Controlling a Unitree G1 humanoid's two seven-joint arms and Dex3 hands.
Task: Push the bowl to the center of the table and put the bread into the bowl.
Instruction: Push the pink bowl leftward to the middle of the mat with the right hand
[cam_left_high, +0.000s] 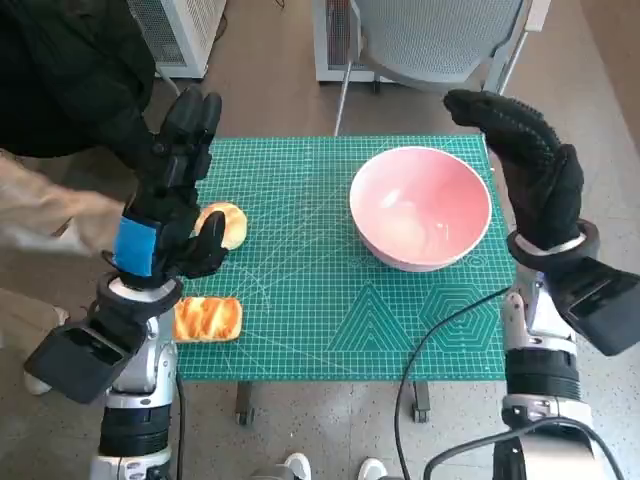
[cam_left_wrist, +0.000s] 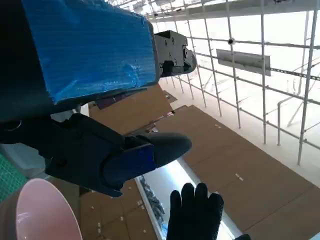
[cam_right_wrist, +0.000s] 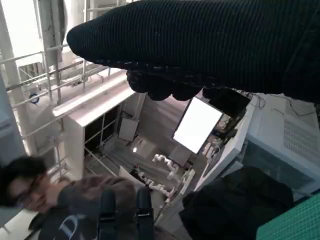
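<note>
across the small table (cam_left_high: 300, 340) lies a green cutting mat (cam_left_high: 330, 300) printed with a grid, covering nearly the whole top. on the mat's right half, toward the far edge, sits the pink bowl (cam_left_high: 420, 205), upright and with nothing in it; its rim also shows in a corner of the left wrist view (cam_left_wrist: 42, 212). well apart from it, at the mat's left edge, lie two pieces of bread: a round bun (cam_left_high: 232, 222) farther from the robot, and a glazed, ridged loaf (cam_left_high: 207, 319) nearer the robot's side. the right hand (cam_left_high: 530, 165) in its knitted glove is raised well above and to the right of the bowl's rim, fingers extended and slightly curved over the far right corner of the table, holding nothing; it does not touch the bowl. the left hand (cam_left_high: 175, 195), black with blue tape across its back, is raised upright above the left edge of the mat, fingers spread and pointing away from the robot, released and holding nothing, its thumb partly covering the round bun from the camera. a person in dark clothing with pale trousers (cam_left_high: 45, 205) sits at the left of the table, and a grey mesh chair (cam_left_high: 430, 40) stands beyond the far edge.
</note>
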